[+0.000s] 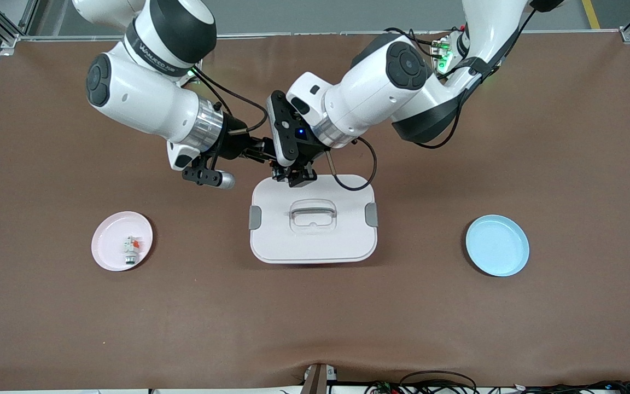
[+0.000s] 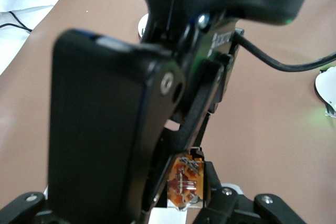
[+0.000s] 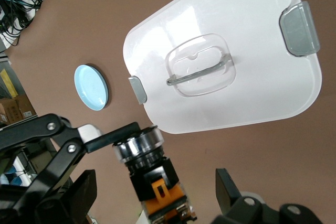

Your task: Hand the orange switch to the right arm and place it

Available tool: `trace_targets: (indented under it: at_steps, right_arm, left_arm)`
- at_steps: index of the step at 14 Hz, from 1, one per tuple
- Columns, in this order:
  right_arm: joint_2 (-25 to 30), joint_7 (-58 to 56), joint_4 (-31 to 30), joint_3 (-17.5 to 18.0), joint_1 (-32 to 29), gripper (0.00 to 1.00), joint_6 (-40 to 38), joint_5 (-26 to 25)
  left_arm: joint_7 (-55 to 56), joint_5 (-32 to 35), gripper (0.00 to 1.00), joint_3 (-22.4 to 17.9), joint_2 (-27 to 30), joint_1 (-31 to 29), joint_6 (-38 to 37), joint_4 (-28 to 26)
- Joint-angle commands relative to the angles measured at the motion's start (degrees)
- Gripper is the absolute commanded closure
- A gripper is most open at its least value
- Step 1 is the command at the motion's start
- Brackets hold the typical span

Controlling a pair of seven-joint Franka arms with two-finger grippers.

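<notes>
I see both arms meeting above the twelve o'clock edge of a white, rounded-rectangular plastic lidded box (image 1: 313,230) with grey side clips and a clear recessed handle. The left gripper (image 1: 291,176) is clamped on the orange switch (image 3: 157,179), a stubby part with a ribbed metal collar, black body and orange base. The right gripper (image 1: 263,152) has its black fingers (image 3: 227,190) spread wide on either side of the switch, not touching it. On the matte brown table cover (image 1: 457,306), at nine o'clock from the box, a glossy pink plate (image 1: 108,253) holds a white-grey part with a red tab (image 1: 131,249); at three o'clock lies a round pale-blue plate (image 1: 497,245).
</notes>
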State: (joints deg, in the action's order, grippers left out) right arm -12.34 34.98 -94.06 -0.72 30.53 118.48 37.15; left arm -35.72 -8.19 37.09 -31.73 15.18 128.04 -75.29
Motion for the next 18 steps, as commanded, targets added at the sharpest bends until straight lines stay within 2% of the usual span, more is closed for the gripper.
trace_targets:
  at_steps: [1, 6, 8, 10, 12, 13, 14, 18]
  right_arm:
    - [0.12, 0.88, -0.42, -0.51, 0.93, 0.0, 0.17, -0.94]
    - [0.21, 1.23, -0.16, -0.42, 0.84, 0.03, -0.35, -0.76]
    - [0.21, 1.32, 0.02, -0.42, 0.67, 0.08, -0.44, -0.76]
    - [0.21, 1.32, 0.11, -0.42, 0.67, 0.24, -0.44, -0.67]
    - [0.21, 0.54, 0.19, -0.42, 0.58, 0.52, -0.44, -0.67]
    - [0.21, 0.27, 0.19, -0.42, 0.49, 0.78, -0.44, -0.67]
    - [0.21, 1.14, 0.37, -0.42, 0.49, 1.0, -0.35, -0.33]
    - [0.21, 1.58, 0.63, -0.42, 0.23, 1.0, -0.62, 0.03]
  left_arm:
    - [-0.14, 0.81, 1.0, -0.17, 0.0, 0.55, 0.45, 0.49]
    - [-0.14, 0.8, 1.0, -0.17, 0.0, 0.81, 0.45, 0.49]
    - [-0.05, 0.72, 1.0, -0.17, 0.0, 0.81, 0.45, 0.49]
    - [0.65, 0.81, 1.0, -0.17, 0.0, 0.81, 0.45, 0.49]
    - [0.74, 0.81, 1.0, -0.17, 0.0, 0.81, 0.45, 0.49]
    - [0.83, 0.81, 1.0, -0.17, 0.0, 0.81, 0.45, 0.49]
    - [0.83, 0.81, 1.0, -0.17, 0.0, 0.81, 0.36, 0.49]
    - [1.7, 0.81, 1.0, -0.17, 0.0, 0.9, 0.45, 0.49]
